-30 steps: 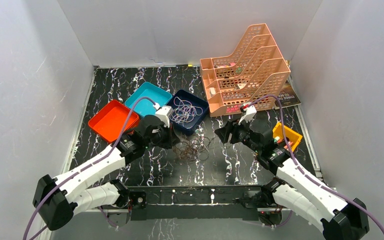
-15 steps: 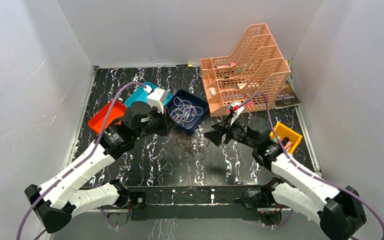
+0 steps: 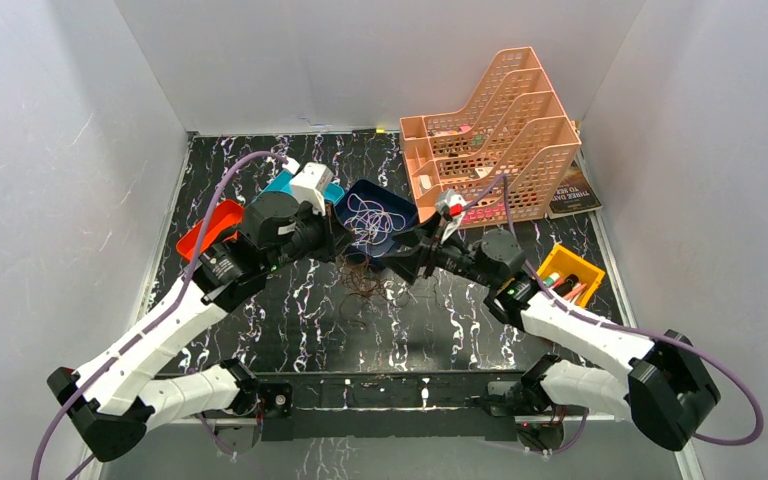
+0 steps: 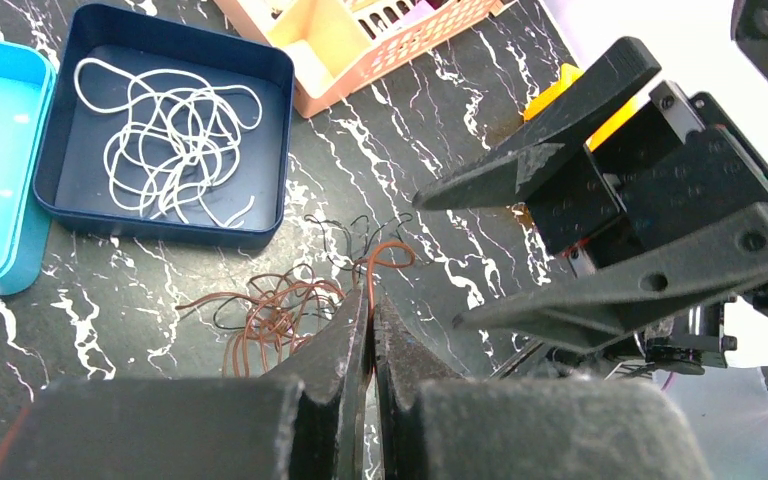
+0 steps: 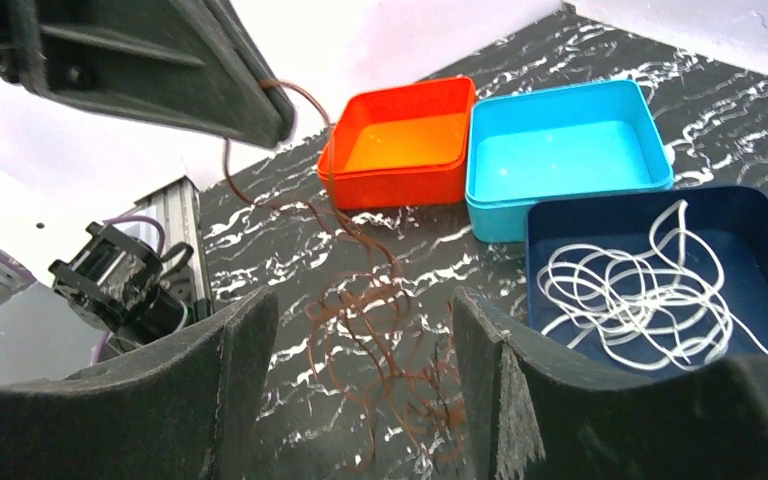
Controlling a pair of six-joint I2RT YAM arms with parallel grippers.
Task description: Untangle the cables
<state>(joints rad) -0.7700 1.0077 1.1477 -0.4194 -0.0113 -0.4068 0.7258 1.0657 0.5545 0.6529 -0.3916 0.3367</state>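
1. Jaws of the left end effector (image 4: 371,300) are pressing together on a single thin brown wiry strand (image 4: 388,247), holding it up above the black marbled worktop (image 4: 380,150).
2. That brown strand is trailing down into the tangle of thin brown and black wiry cables (image 4: 280,315). The tangle is lying on the worktop just on the near side of the square navy-blue tray (image 4: 160,228), about midway between the two arms.
3. Whitish looping cables (image 4: 165,130) are lying loose inside that tray. The turquoise tray (image 5: 570,205) and the orange tray (image 5: 390,185) to its left are showing nothing inside.
4. The right end effector (image 5: 360,300) is facing the left one with its jaws standing wide apart, gripping nothing. The hanging strand is showing in the gap ahead of it.
5. By my judgement, the right arm is lining up for a second grasp on the raised strand, so that one cable can be drawn clear of the rest.
6. To do this well, it should be closing on that one strand only, a little below the left pinch where it is hanging free, not down in the knot.
7. The pull should be going slowly and away from the left hold. If the whole bunch is rising with it, a snag is likely and easing off is wiser.
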